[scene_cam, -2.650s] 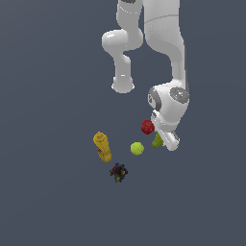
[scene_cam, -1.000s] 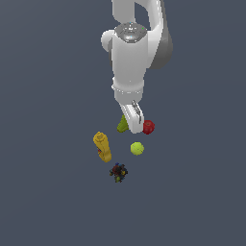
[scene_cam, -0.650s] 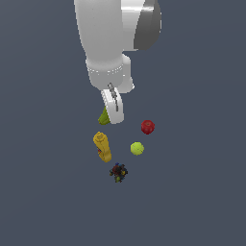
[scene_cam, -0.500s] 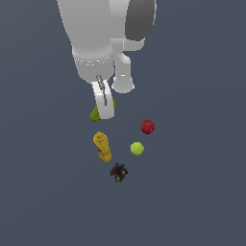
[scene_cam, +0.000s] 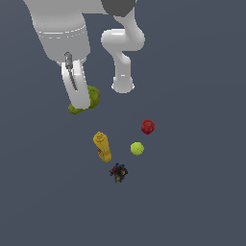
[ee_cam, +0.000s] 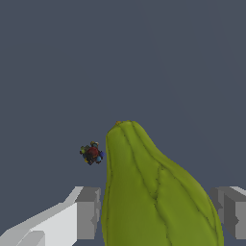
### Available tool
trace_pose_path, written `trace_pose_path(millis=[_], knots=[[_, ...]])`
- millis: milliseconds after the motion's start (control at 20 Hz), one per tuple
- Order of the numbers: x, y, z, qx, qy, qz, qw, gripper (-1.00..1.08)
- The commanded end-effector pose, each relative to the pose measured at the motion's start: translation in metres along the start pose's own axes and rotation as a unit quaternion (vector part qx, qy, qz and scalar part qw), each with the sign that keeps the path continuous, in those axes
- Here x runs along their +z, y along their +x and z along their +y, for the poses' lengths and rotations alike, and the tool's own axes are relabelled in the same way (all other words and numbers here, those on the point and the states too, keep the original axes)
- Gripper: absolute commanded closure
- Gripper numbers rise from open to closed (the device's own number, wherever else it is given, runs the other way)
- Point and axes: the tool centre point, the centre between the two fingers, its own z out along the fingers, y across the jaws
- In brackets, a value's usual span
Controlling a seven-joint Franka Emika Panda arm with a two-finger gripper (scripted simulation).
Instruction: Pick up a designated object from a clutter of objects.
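Exterior view: gripper (scene_cam: 80, 100) pinching pear (scene_cam: 92, 97), now carried up toward 10 o'clock, well apart from clutter; pick effectively complete.

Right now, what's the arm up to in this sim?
The Panda arm's gripper is shut on the green pear, held away from the other items; the wrist view shows the pear filling the space between both fingers. The rest of the clutter lies apart from it in the exterior view: a yellow bottle, a red ball, a yellow-green ball and a dark multicoloured lump. How high the pear is lifted cannot be told.
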Motion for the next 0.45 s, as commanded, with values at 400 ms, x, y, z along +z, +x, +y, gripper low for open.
trace_pose_path(millis=[400], knots=[[-0.0134,0.0118,-0.0018,-0.001,0.001,0.0,1.0,1.08]])
